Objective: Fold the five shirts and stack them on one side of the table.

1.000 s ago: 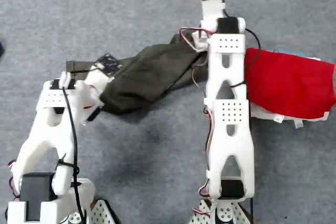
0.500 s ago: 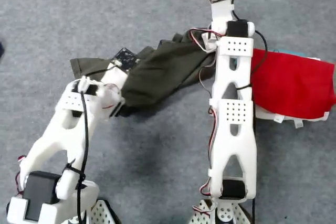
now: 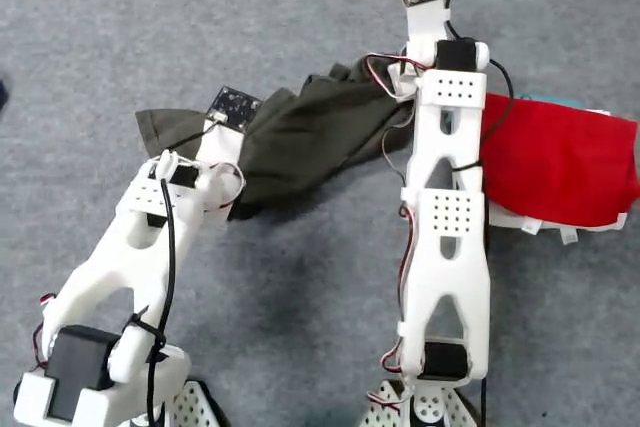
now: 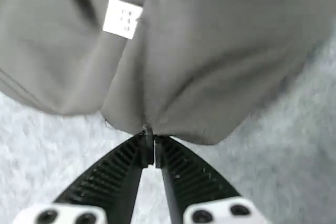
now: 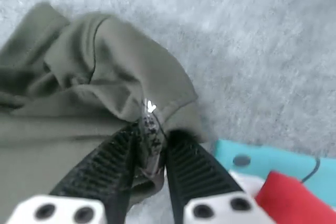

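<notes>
Folding seems under way on the olive shirt (image 3: 300, 137), bunched over the table (image 3: 300, 307) between the left gripper (image 4: 148, 142) and right gripper (image 5: 152, 129), each pinched tight on an edge, so the next move likely calls for spreading it flat beside the red shirt (image 3: 550, 162).

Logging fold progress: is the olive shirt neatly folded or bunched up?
Bunched up, not folded. The olive shirt runs in loose creases between the left gripper and the right gripper, each pinching an edge.
</notes>
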